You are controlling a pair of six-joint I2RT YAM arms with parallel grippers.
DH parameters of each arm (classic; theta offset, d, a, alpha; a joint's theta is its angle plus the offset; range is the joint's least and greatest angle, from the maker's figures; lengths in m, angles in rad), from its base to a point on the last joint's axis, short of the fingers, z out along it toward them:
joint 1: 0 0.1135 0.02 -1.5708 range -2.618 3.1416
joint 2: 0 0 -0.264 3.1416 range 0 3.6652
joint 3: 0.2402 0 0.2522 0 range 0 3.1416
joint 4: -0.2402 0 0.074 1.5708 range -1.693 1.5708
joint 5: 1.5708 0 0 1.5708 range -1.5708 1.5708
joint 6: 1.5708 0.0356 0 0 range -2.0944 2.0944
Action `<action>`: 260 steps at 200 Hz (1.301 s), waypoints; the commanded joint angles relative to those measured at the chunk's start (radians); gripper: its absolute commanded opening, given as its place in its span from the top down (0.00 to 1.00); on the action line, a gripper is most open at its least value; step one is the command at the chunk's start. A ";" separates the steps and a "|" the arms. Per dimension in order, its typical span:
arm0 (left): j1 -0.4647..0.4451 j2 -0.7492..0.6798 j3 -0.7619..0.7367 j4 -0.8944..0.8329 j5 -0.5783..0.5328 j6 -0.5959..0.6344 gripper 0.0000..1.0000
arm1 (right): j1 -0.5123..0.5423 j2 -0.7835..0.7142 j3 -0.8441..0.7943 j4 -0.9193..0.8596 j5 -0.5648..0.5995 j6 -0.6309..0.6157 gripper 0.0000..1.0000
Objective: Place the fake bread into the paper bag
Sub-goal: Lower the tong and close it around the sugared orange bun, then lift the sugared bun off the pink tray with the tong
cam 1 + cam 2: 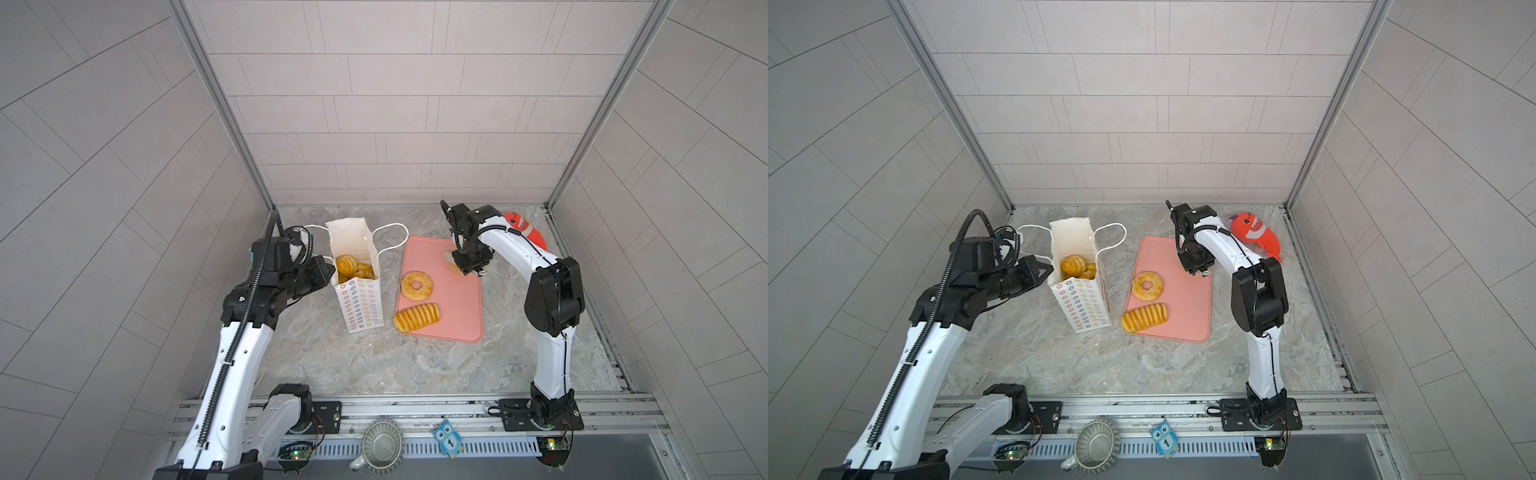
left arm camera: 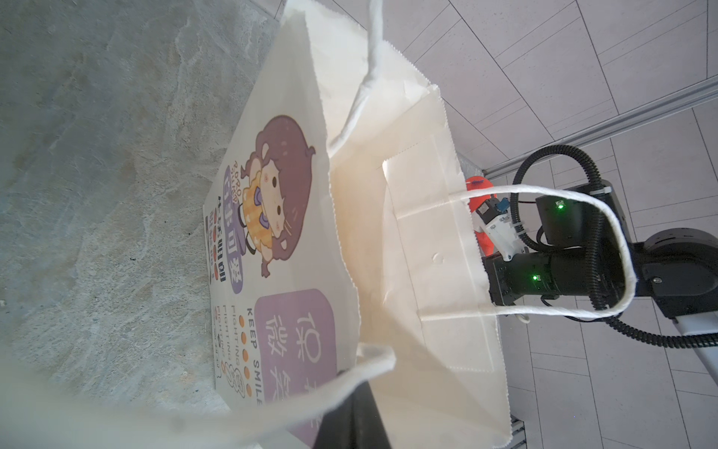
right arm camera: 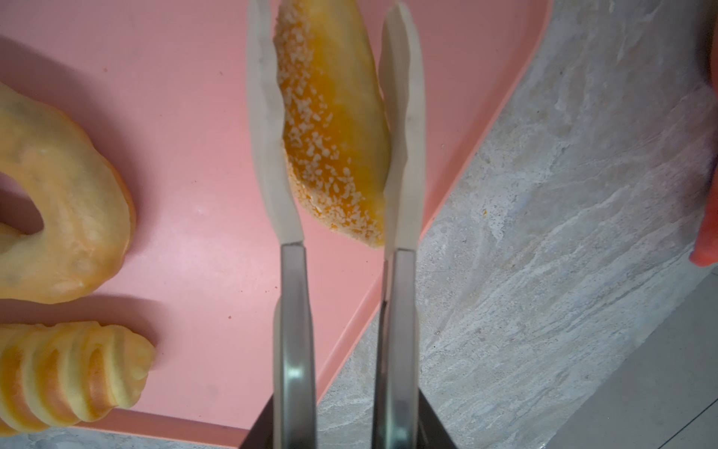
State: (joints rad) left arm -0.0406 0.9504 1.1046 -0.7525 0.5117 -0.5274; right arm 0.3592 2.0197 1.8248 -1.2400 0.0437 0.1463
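Grey marble-look tabletop (image 1: 374, 365), tiled walls (image 1: 374, 124). R jaws pinch sprinkled bun (image 3: 334, 128); L jaws shut (prob. on bag cord (image 2: 382, 355)).

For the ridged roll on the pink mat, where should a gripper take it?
Probably its middle, across the narrow width, from straight above: the ridged roll lies flat on the pink mat, long axis roughly left-right, ring doughnut close behind.

You get bright, even light and soft shadows, lines bowing at the top views' edges, foreground blur in wrist views
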 commanded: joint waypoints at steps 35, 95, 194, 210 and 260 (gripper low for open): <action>0.005 0.000 -0.005 0.018 0.002 -0.002 0.95 | -0.003 -0.081 0.015 -0.027 0.007 0.017 0.66; 0.006 -0.003 0.010 0.000 -0.010 0.001 0.96 | -0.002 -0.135 0.005 -0.027 0.026 0.043 0.68; 0.005 -0.003 0.027 -0.017 -0.014 0.001 0.78 | -0.003 -0.281 0.005 -0.001 0.007 0.107 0.69; 0.005 -0.005 0.031 -0.021 -0.015 0.001 0.73 | -0.003 -0.303 0.009 0.000 -0.011 0.106 0.68; 0.005 0.006 0.034 -0.025 -0.028 0.006 0.67 | -0.002 -0.381 0.006 0.030 -0.075 0.101 0.68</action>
State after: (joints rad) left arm -0.0395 0.9504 1.1069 -0.7673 0.4961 -0.5316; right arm 0.3592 1.7058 1.8248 -1.2350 -0.0044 0.2375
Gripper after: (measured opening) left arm 0.341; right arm 0.320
